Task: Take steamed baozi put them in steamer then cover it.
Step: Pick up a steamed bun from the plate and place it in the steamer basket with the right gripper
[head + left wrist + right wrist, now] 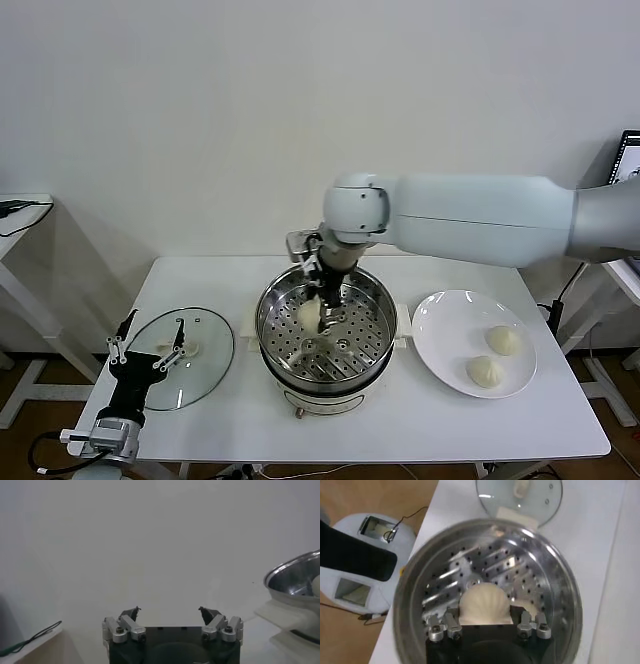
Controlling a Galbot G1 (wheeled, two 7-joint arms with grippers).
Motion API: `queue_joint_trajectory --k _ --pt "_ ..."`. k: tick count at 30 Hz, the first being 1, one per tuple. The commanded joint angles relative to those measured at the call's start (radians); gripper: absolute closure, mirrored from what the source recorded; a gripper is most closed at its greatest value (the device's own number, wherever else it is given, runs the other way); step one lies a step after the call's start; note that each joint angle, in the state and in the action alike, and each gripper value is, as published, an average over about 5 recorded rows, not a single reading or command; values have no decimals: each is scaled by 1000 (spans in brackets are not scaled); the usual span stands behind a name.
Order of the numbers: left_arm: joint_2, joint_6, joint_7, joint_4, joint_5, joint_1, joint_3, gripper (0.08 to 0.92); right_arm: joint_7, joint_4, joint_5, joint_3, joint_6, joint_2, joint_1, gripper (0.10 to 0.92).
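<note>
Head view is showing the white surface [420,440] carrying everything, and on its middle the steamer [283,300] is standing with its perforated tray bare to the camera. Left of the steamer, close beside the rim, the cover [210,375] is lying flat on the surface, handle up. On the right side the white plate [440,325] is sitting just beside the steamer — two steamed baozi [503,340] are resting on it, one nearer the wall, one nearer the front edge.

The right arm is reaching across from the right, and the right tool [318,312] is hanging inside the steamer, its fingers closed around a third bun [484,601]; the right wrist view is showing that bun pinched between the two pads above the tray. A fourth bun [534,609] is peeking out beside it on the tray, mostly hidden by the fingers.

The left tool [150,348] is sitting parked at the front left corner, just over the cover's near edge — its fingers are spread wide and holding nothing.
</note>
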Motion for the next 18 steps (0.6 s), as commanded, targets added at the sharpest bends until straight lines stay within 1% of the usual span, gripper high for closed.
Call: queue_joint_trajectory --k 1,14,16,18 --pt "1 -1 1 4 -3 -1 -7 177 17 -116 -23 27 -24 125 -85 338" --pt "5 -7 5 18 -14 -5 -15 177 19 -210 -78 46 -13 166 -161 337" --pt "5 -8 6 19 -14 -4 -16 177 19 -214 -85 48 -11 167 -170 324" --pt "6 -8 7 20 -14 -4 -17 177 16 -214 -92 50 -9 167 -178 289"
